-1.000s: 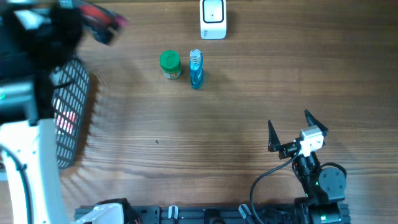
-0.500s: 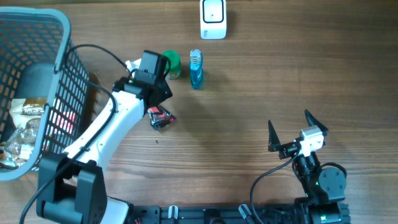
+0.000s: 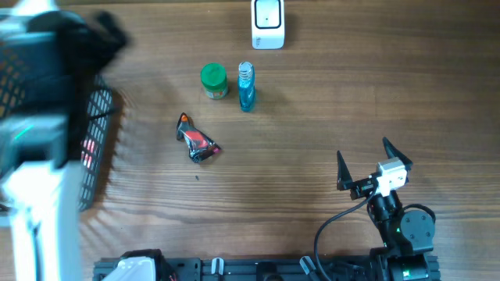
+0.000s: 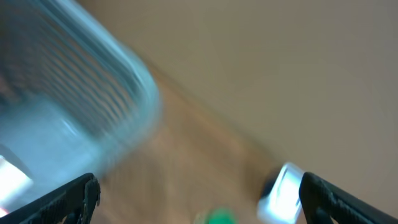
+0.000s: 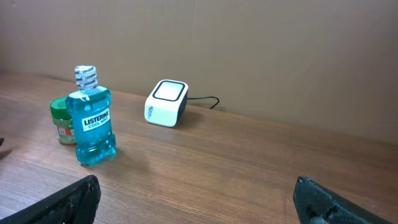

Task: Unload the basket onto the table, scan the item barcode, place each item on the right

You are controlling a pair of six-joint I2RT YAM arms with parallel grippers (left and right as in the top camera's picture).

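The left gripper (image 4: 199, 198) is spread wide with nothing between its fingers, and its arm shows only as a blur over the basket (image 3: 98, 117) at the left. The right gripper (image 3: 364, 164) is also spread and empty, near the front right. A red packet (image 3: 197, 141) lies alone on the table (image 3: 328, 101), between the basket and the jar (image 3: 213, 80). It looks like the item to scan. The scanner (image 3: 268, 23) stands at the far edge, well apart from it. To do the pickup well, the left gripper should come straight down across the packet's narrow width and pinch near one end, leaving most of the printed face uncovered. Where the barcode sits cannot be told from here. A soft packet will likely droop, so a firm pinch helps. The jar and the bottle (image 3: 246, 86) stand just beside each other on the way to the scanner, so the carry should pass over or around them. The printed side should then be held square and steady before the scanner's window.
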